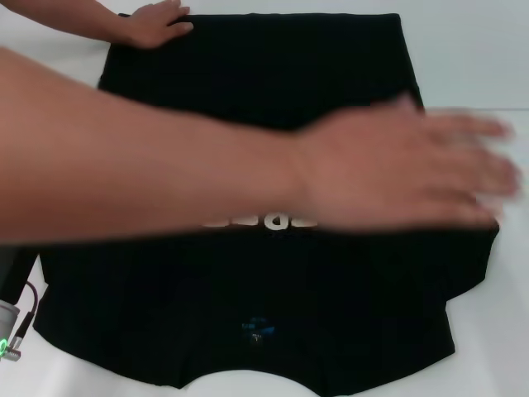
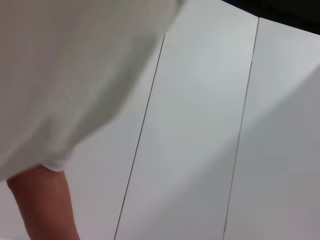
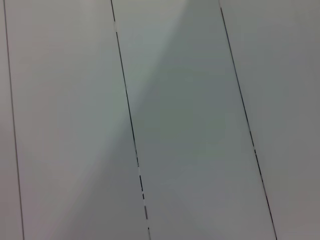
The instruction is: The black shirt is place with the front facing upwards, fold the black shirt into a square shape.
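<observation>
The black shirt (image 1: 273,83) lies spread flat on the white table (image 1: 488,50), front up, its collar and small blue neck label (image 1: 256,328) toward the near edge. Only a strip of its white lettering (image 1: 264,222) shows. A person's forearm (image 1: 149,174) stretches across the middle of the shirt, with the hand (image 1: 413,169) on its right side. The person's other hand (image 1: 153,23) rests on the far left corner. My left gripper (image 1: 15,273) is a dark shape at the lower left edge, beside the shirt's sleeve. My right gripper is out of view.
A silver wrist fitting with a green light (image 1: 7,335) and a cable sit at the lower left. The left wrist view shows a white sleeve (image 2: 75,65), a bare arm (image 2: 40,205) and seamed table panels (image 2: 200,125). Only table panels (image 3: 175,125) fill the right wrist view.
</observation>
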Controlling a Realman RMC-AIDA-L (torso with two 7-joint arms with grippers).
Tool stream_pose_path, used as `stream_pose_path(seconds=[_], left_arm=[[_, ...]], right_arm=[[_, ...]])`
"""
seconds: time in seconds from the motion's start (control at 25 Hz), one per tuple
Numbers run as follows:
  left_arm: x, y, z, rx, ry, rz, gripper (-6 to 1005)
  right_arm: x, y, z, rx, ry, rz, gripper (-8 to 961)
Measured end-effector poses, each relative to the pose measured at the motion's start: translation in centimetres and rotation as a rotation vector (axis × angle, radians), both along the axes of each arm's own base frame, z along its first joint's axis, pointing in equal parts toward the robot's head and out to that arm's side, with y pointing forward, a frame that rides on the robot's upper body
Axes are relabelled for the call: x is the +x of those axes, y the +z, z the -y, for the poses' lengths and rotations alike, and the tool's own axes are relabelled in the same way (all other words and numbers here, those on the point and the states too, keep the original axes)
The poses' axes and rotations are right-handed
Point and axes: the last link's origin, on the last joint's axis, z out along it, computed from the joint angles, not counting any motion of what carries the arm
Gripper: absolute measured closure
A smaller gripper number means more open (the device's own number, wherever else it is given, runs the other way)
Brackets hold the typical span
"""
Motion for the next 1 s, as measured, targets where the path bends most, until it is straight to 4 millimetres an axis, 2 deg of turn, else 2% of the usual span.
stream_pose_path(seconds=[0.28,0.52,0.68,0.8,0.88,1.0], left_arm=[[-0.4,-0.2,-0.2,-0.009,0.028,-0.035,62],[-0.4,-0.7,-0.6,0.018,0.047,-0.201,62],[-0.4,-0.7,-0.8,-0.005,0.039,-0.186,62],[-0.6,-0.2,-1.2,-0.107,-0.007,-0.111,62],[-0.5,0.7,-1.7,-0.247,-0.088,-0.078,61],[0.7,1.6,-2.1,-0.53,-0.248,-0.124,61]], right_arm=[[-0.3,-1.4,-0.2,-0.096,0.023,0.026,58],[-2.4,-3.8,-0.5,-0.357,0.194,0.159,58],[-3.4,-5.0,-0.7,-0.564,0.3,0.228,58],[-4.0,-5.2,-0.9,-0.723,0.351,0.247,58],[-4.3,-4.9,-0.9,-0.823,0.374,0.262,58],[-4.6,-4.3,-0.9,-0.973,0.383,0.293,58]])
